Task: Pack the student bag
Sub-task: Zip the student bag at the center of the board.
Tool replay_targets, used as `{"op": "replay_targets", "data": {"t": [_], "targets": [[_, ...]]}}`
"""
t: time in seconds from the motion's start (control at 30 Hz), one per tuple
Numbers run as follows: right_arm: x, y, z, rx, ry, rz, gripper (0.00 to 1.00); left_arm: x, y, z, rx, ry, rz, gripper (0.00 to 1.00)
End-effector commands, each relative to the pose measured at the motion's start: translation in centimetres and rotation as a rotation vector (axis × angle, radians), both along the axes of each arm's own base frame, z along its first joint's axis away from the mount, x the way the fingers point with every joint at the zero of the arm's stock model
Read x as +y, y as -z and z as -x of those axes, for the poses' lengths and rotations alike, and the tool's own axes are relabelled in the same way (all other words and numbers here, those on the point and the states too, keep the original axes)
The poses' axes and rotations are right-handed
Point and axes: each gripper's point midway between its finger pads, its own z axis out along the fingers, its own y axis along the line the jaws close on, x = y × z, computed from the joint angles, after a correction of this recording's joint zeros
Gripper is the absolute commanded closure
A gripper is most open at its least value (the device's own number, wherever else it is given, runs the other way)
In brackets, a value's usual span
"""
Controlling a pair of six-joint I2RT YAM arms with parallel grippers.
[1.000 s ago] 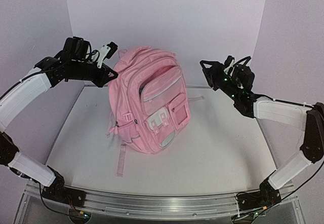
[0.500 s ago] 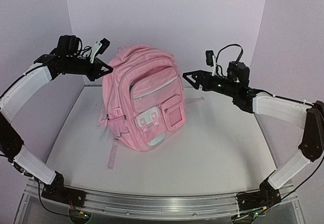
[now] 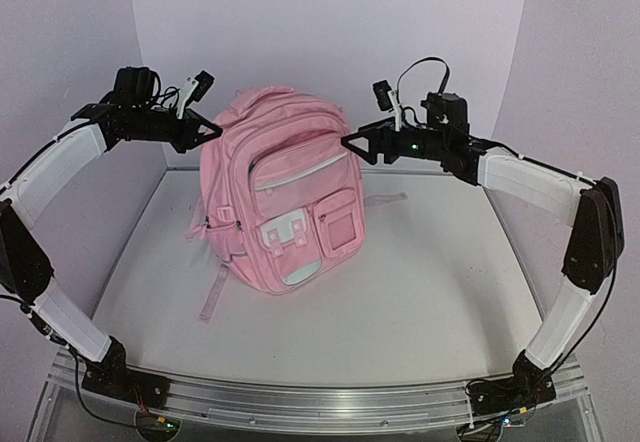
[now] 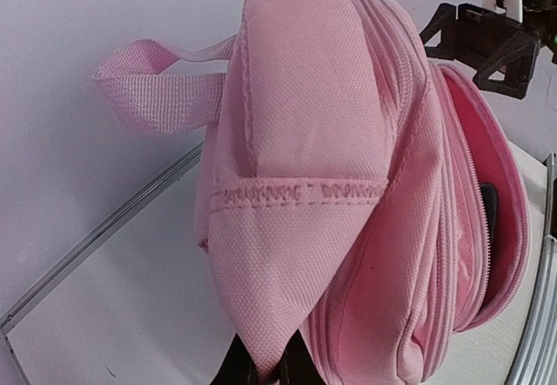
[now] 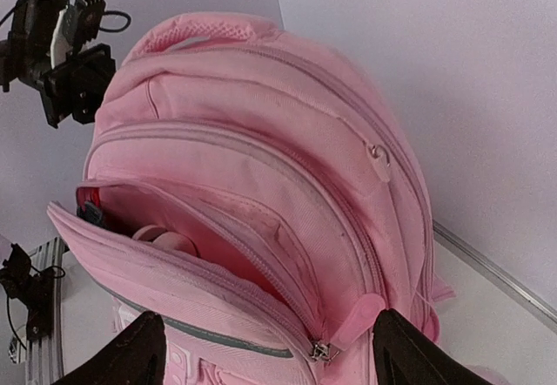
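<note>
No legible text on the student bag (image 3: 285, 142)

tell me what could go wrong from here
The student bag stands upright with only the left gripper pinching a fold of its side; if that slips, it may flop over.
Its open compartment gapes with items inside; a tip could spill them.
The open right gripper hangs close to the zip and might snag.
</note>
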Motion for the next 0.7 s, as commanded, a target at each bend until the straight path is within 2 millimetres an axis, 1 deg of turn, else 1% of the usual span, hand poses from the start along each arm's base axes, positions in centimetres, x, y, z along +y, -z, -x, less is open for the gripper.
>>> {"op": "replay_targets", "data": {"t": [0.0, 0.07, 0.1, 0.13, 0.2, 0.23, 0.27, 0.3, 0.33, 0.37, 0.47, 0.53, 0.57, 0.6, 0.63, 0.67], "targets": [[1.8, 1.2, 0.8, -0.002, -0.103, 0.061, 0.24, 0.4, -6.4, -0.9, -0.183, -0.015, 0.066, 1.0], [2.4, 1.6, 0.8, -0.002, -0.113, 0.07, 0.3, 0.4, -6.5, -0.8, -0.182, -0.013, 0.069, 1.0], [2.8, 1.7, 0.9, 0.001, -0.124, 0.071, 0.36, 0.4, -6.5, -0.8, -0.182, -0.012, 0.071, 1.0], [3.3, 1.8, 1.0, 0.006, -0.135, 0.067, 0.51, 0.4, -6.6, -0.9, -0.178, -0.016, 0.073, 1.0], [4.4, 1.2, 1.8, -0.001, -0.152, 0.06, 0.71, 0.5, -6.6, -1.3, -0.172, -0.028, 0.072, 1.0], [5.0, 0.8, 2.5, -0.013, -0.156, 0.061, 0.82, 0.5, -6.5, -1.5, -0.168, -0.037, 0.07, 1.0], [5.6, 0.3, 3.4, -0.027, -0.16, 0.063, 0.91, 0.7, -6.3, -1.9, -0.164, -0.054, 0.062, 1.0], [6.1, -0.4, 4.5, -0.044, -0.162, 0.061, 0.97, 0.8, -6.2, -2.2, -0.162, -0.066, 0.057, 1.0], [6.5, -1.4, 5.7, -0.064, -0.167, 0.055, 1.0, 0.9, -6.1, -2.5, -0.162, -0.078, 0.052, 1.0], [6.8, -2.5, 7.0, -0.083, -0.176, 0.045, 1.0, 1.1, -5.9, -2.9, -0.162, -0.091, 0.047, 1.0], [7.5, -4.5, 11.2, -0.083, -0.227, 0.01, 1.0, 1.4, -6.1, -3.7, -0.177, -0.126, 0.047, 1.0], [7.6, -4.7, 12.9, -0.061, -0.236, -0.001, 1.0, 1.6, -6.3, -4.0, -0.185, -0.145, 0.05, 1.0], [7.4, -4.8, 13.3, -0.044, -0.22, -0.007, 0.96, 1.6, -6.4, -4.1, -0.19, -0.15, 0.053, 1.0], [6.9, -4.7, 13.4, -0.019, -0.191, -0.013, 0.89, 1.7, -6.3, -4.1, -0.193, -0.153, 0.053, 1.0], [6.2, -4.6, 13.4, 0.002, -0.159, -0.019, 0.81, 1.7, -6.2, -4.0, -0.195, -0.154, 0.052, 1.0], [5.5, -4.6, 13.4, 0.012, -0.123, -0.022, 0.68, 1.9, -6.1, -3.9, -0.2, -0.156, 0.05, 1.0]]}}
